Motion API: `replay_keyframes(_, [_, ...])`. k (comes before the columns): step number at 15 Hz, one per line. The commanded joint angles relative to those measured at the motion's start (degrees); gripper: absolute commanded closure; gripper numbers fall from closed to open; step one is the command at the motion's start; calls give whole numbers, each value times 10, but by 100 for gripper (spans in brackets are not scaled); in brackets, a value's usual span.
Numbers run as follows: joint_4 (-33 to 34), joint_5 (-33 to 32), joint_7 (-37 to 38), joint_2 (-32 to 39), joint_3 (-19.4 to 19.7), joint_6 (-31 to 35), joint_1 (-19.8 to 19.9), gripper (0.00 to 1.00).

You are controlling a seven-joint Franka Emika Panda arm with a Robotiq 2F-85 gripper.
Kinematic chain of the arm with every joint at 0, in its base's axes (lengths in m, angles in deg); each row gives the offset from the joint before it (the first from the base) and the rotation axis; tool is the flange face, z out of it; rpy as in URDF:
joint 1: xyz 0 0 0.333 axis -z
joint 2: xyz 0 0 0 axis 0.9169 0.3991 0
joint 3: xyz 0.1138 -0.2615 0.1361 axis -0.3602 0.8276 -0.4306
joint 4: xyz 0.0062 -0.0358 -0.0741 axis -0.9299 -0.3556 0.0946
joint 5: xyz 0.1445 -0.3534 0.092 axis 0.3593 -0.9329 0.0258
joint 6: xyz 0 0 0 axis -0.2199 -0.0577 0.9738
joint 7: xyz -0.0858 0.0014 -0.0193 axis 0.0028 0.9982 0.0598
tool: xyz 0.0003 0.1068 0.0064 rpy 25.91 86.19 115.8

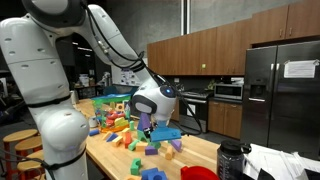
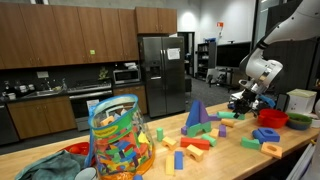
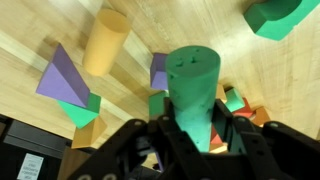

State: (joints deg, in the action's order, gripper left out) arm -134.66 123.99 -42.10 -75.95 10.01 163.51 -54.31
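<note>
Arm (image 1: 40, 65): glossy white, rounded segments, dark bands at joints. Gripper (image 3: 196, 132): black, angular linked fingers.

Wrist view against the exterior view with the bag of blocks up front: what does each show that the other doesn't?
Wrist only: a close look from above at the green cylinder clamped between the jaws, a yellow cylinder and a purple wedge lying on the wood. Exterior only: the clear bag of blocks, the fridge, a red bowl. Both: the gripper over the wooden table strewn with blocks.

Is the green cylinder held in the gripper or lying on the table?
Held in the gripper: the wrist view shows the green cylinder clamped between its two fingers.
</note>
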Motion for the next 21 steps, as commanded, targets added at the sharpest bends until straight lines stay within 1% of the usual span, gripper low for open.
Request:
replay_keyframes(1, [-2,58,2,-3,-1,33,-8,84])
replay_keyframes(4, [-2,112,-8,-4,-7,63,-9,84])
replay_keyframes(8, [-3,209,-35,-10,-20,109,-10,84])
replay_keyframes(11, [-4,271,-54,-12,-28,129,-12,84])
replay_keyframes(13, [-4,298,-62,-11,-32,135,-12,84])
replay_keyframes(17, [-4,324,-72,-11,-36,129,-9,84])
replay_keyframes(18, [0,303,-57,0,-35,120,-6,59])
replay_keyframes(21, [0,307,-58,0,-36,120,-6,59])
